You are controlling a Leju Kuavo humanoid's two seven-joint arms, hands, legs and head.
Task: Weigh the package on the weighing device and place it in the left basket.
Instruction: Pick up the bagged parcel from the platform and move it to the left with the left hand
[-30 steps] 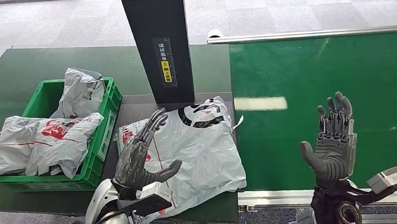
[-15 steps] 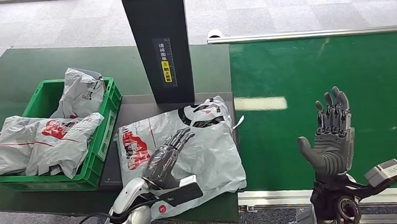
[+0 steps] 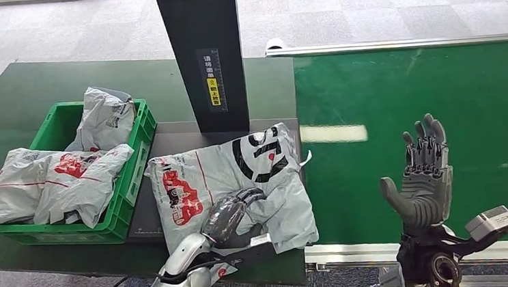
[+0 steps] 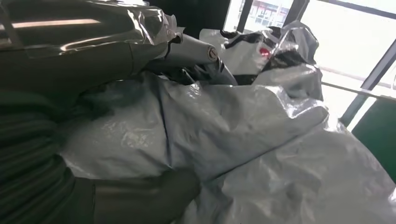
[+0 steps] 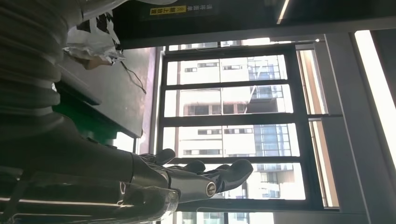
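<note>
**Desk:** Where was the package when the shutter went?

**Photographer:** The grey plastic package [image 3: 230, 179], printed in red and black, lay flat on the dark weighing platform [image 3: 146, 214] at the foot of the black scanner column [image 3: 207, 58]. It sat just beside the green basket [image 3: 130, 170] on the robot's left, touching nothing inside it.

**Desk:** And the left hand?

**Photographer:** The left hand [image 3: 233, 217] rested on the near part of the package, fingers curled down over the crumpled film. In the left wrist view the thumb [image 4: 149, 198] pressed against the film from one side while the fingers [image 4: 187, 49] lay across it from the other, with folds of the bag between them. It looked like a grip on the bag.

**Desk:** The right?

**Photographer:** The right hand [image 3: 423, 175] stood raised over the green conveyor belt [image 3: 439, 88], palm turned inward, fingers straight up and spread, holding nothing.

**Desk:** Anything in the basket?

**Photographer:** Three other grey bags. One [image 3: 56, 183] hung over the basket's left rim; one [image 3: 105, 117] lay at its near end; one stood propped at its far end.
</note>
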